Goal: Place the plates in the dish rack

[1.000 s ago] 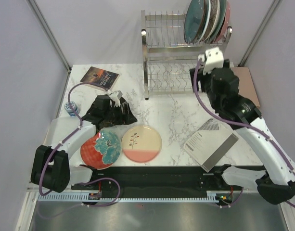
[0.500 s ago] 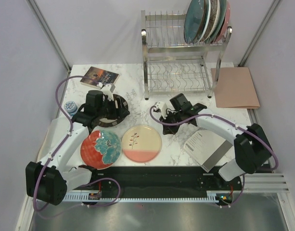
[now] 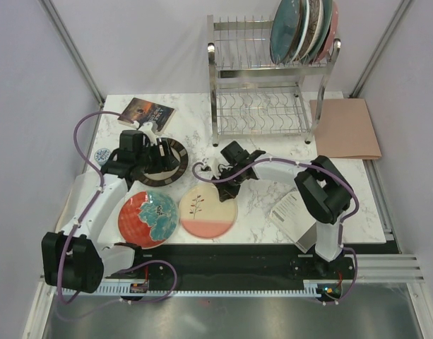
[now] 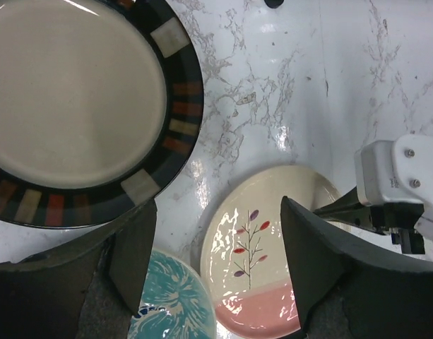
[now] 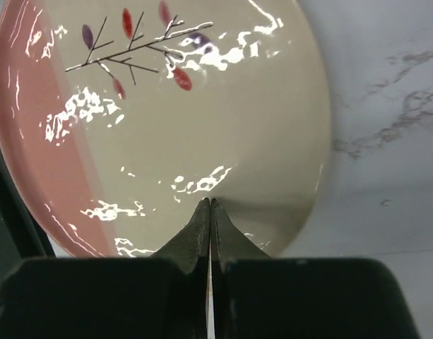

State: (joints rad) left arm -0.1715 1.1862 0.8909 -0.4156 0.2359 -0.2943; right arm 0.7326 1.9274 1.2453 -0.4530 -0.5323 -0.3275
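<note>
The right gripper (image 5: 210, 206), jaws pressed together, has left the silver wire dish rack (image 3: 262, 106) for the rim of the round cream-and-pink ceramic plate (image 3: 208, 210), probably the next to load. The left gripper (image 4: 220, 247) hangs with jaws spread.

The left gripper (image 4: 216, 212) hangs over the marbled bench (image 4: 294, 85), its jaws wide apart with nothing in them. Seen between them is the cream-and-pink plate with a twig (image 4: 262, 261). At the upper left sits the dark brown plate with patterned rim (image 4: 82, 106). A plate with a teal flower (image 4: 170, 307) peeks in at the bottom edge. The right gripper (image 4: 333, 209) reaches the cream-and-pink plate's right rim.
</note>
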